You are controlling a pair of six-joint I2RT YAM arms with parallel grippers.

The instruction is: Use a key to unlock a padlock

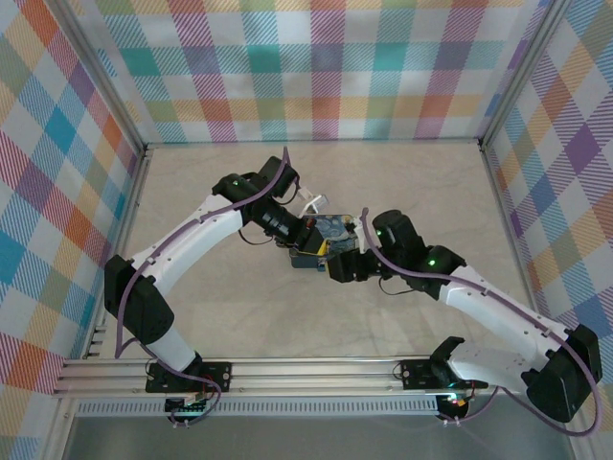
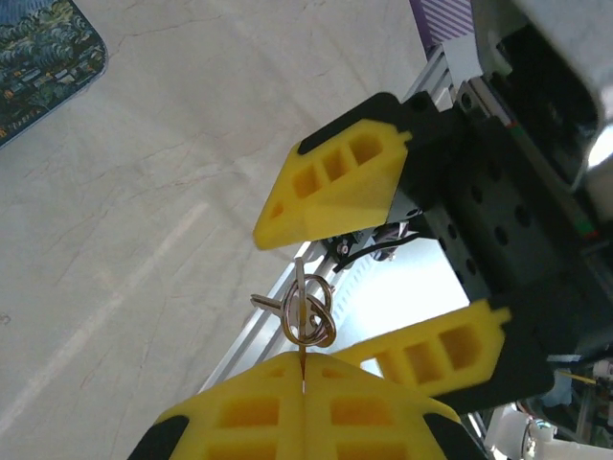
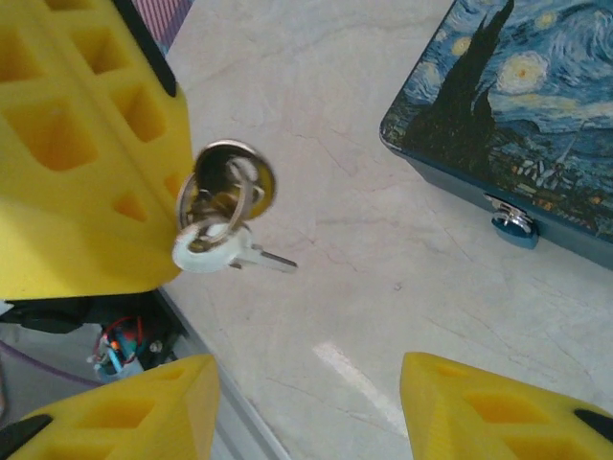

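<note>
Under both grippers, pale table [image 3: 316,125]. Starry-night printed box [image 3: 517,105] lies ahead-right of the right gripper [image 3: 306,383], with a blue clasp [image 3: 512,225] on its near side. Right gripper's fingers are spread wide and hold nothing. Left gripper [image 2: 304,376] is pressed closed on a key [image 2: 303,356], seen edge-on and sticking out past its fingertips. Key ring [image 2: 306,311] sits just beyond those tips, ahead-left of the right gripper's fingers. Second key [image 3: 215,251] hangs off the ring, blade pointing toward the box. Padlock location: can't tell.
</note>
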